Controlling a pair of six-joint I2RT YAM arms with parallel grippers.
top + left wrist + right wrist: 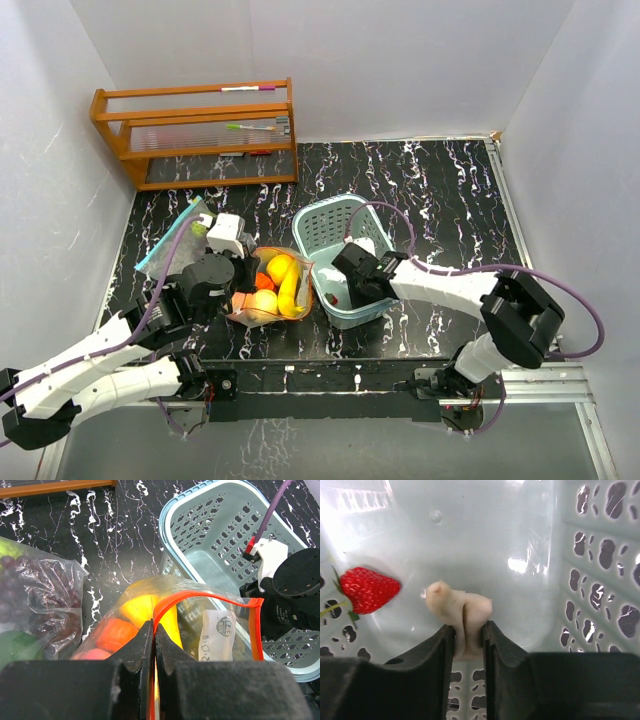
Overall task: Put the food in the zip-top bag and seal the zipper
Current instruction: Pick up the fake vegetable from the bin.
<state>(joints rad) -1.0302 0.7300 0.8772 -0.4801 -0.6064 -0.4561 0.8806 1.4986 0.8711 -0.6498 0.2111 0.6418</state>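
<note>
The zip-top bag [272, 292] lies open beside the basket, its orange zipper rim [210, 596] gaping. It holds a yellow fruit [140, 607], an orange one [115, 632] and a reddish one [92, 654]. My left gripper [154, 630] is shut on the bag's zipper rim at its back left corner; it also shows in the top view [243, 272]. My right gripper [468, 630] is down inside the teal basket [335, 225] and is shut on a pale peach toy food [462, 610]. A red strawberry [367, 589] lies on the basket floor to its left.
A second clear bag [35, 580] with dark grapes and something green lies left of the open bag, also in the top view [178, 238]. A wooden rack [195, 135] stands at the back left. White walls enclose the black marble table [440, 200].
</note>
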